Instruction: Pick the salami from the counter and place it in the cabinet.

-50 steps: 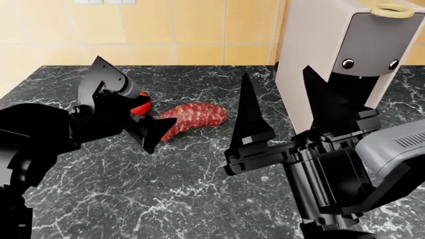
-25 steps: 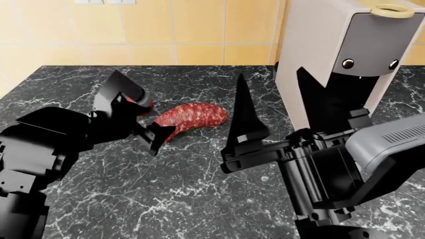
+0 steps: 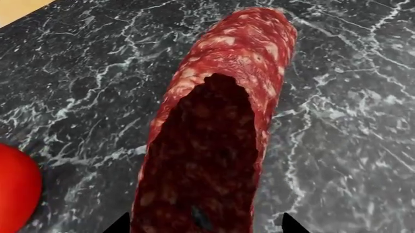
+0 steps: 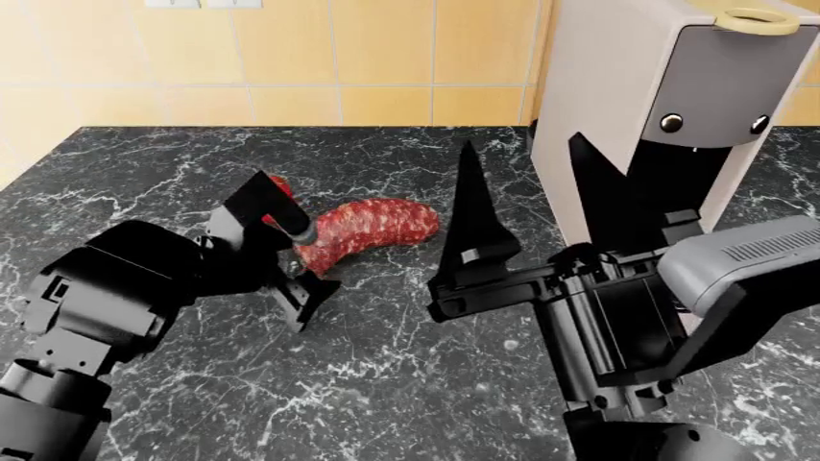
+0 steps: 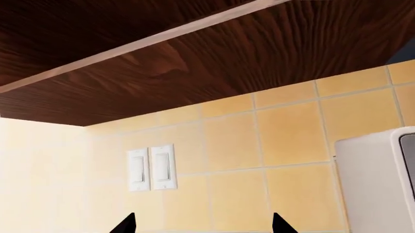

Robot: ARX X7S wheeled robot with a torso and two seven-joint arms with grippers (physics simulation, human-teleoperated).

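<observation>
The dark red, pale-speckled curved salami (image 4: 363,230) looks firm (probably slick); the spread left gripper (image 4: 292,261) straddles its near end.

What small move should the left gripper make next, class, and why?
Probably close the left gripper on the salami: its open fingers appear to straddle the near end, which lies on the counter beside the tomato.

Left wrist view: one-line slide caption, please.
Open left end effector straddling the near end of the salami on the marble counter, tomato beside.
</observation>
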